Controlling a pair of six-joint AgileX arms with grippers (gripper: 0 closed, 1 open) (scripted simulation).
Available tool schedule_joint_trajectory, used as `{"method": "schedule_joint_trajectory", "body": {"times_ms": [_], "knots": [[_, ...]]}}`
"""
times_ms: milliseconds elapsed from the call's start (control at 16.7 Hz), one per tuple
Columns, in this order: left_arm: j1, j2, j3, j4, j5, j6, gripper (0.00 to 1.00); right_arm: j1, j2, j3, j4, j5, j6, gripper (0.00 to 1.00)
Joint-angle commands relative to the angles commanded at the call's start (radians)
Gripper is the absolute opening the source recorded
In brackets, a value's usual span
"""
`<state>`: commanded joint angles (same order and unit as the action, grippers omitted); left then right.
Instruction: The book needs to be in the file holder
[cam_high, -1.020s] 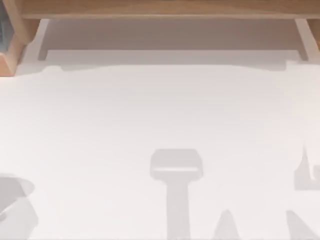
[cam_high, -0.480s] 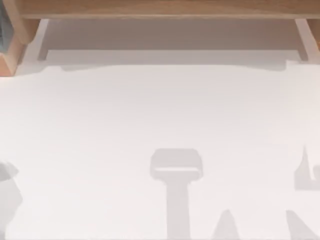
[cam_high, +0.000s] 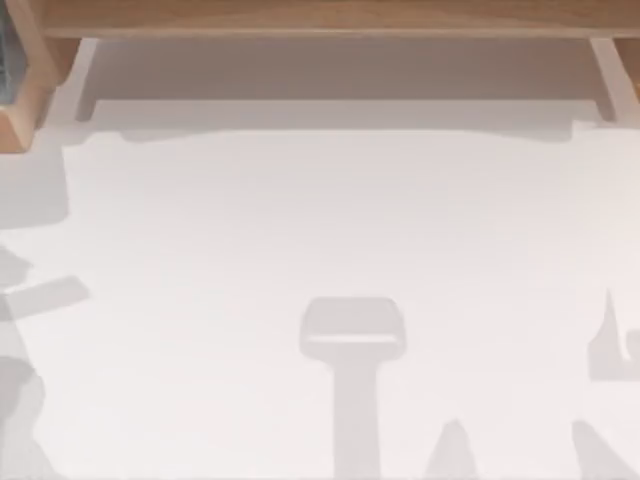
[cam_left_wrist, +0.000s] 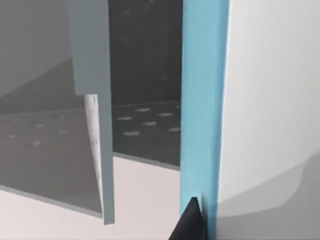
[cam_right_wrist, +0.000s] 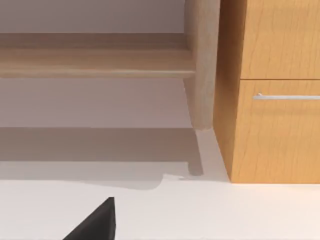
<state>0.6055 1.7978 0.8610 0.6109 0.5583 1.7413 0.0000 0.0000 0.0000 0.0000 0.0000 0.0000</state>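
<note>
The left wrist view looks close at a blue book (cam_left_wrist: 205, 100) standing upright, with its white side facing out. One dark fingertip (cam_left_wrist: 190, 222) of the left gripper is touching the bottom of the blue edge, and I cannot tell if the gripper is squeezing the book or not. Just beside the book is the grey file holder (cam_left_wrist: 92, 130) with little holes in its back wall; the book looks to be at its opening, but I cannot tell if it is inside. From above, the white table (cam_high: 320, 220) has grey shadows on it, and a wooden shelf (cam_high: 320, 15) runs along the far edge. The right wrist view shows a wooden drawer cabinet (cam_right_wrist: 275, 90) and one dark fingertip (cam_right_wrist: 95, 222); I cannot tell how that gripper is set.
</note>
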Motion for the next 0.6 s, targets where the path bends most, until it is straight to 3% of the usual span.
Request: {"method": "schedule_joint_trajectory", "body": {"times_ms": [600], "knots": [[-0.1,0.105,0.075,0.037,-0.022,-0.002,0.0,0.0,0.0,0.0,0.0,0.0,0.0,1.0]]}}
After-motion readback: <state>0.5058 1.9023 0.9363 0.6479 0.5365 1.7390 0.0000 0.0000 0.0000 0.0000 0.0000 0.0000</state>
